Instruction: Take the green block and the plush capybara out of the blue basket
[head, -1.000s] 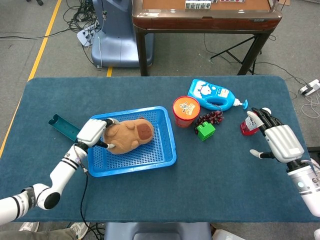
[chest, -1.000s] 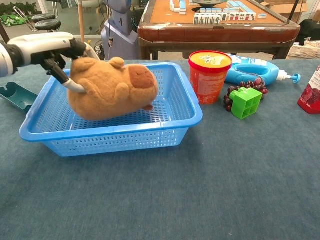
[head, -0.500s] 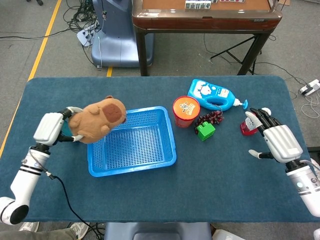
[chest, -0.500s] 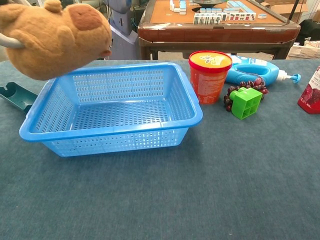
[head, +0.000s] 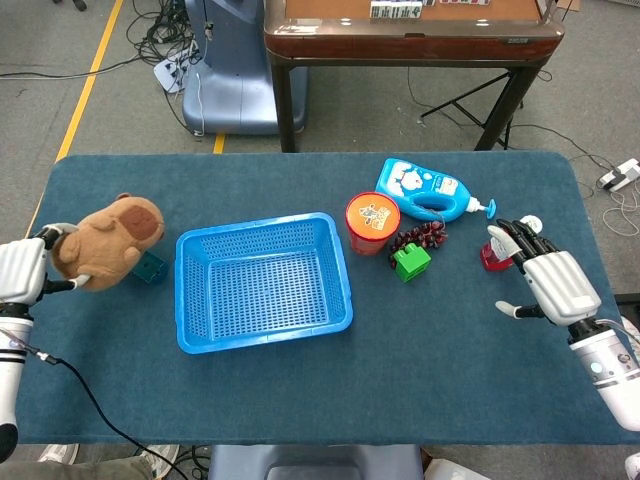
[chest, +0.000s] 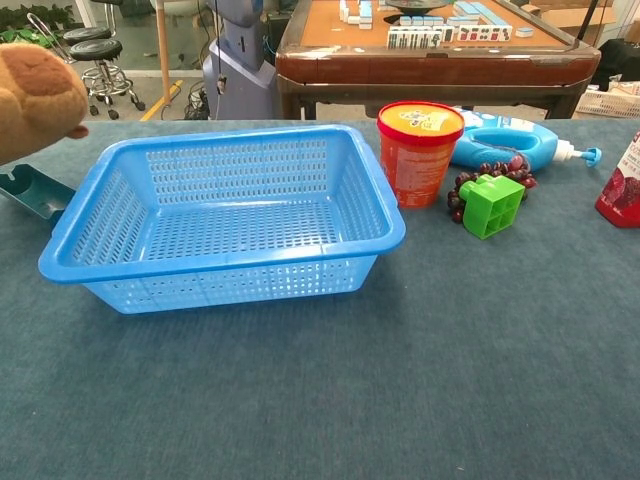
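My left hand (head: 22, 270) holds the brown plush capybara (head: 108, 239) in the air at the table's left edge, left of the blue basket (head: 262, 324). The capybara (chest: 35, 95) shows at the chest view's top left, above the basket's (chest: 225, 255) left rim; the hand itself is out of that view. Nothing lies in the basket. The green block (head: 411, 261) sits on the table right of the basket, beside the orange tub; it is also the green block (chest: 492, 205) in the chest view. My right hand (head: 555, 282) hovers open at the far right, holding nothing.
An orange-lidded tub (head: 372, 222), dark grapes (head: 420, 238) and a blue bottle (head: 427, 191) lie behind the green block. A red pouch (head: 492, 254) stands by my right hand. A teal scoop (chest: 30, 190) lies under the capybara. A wooden table (head: 410, 30) stands beyond.
My left hand lifted the capybara out of the basket and carried it left past the rim to the table's left edge. The right hand barely moved.
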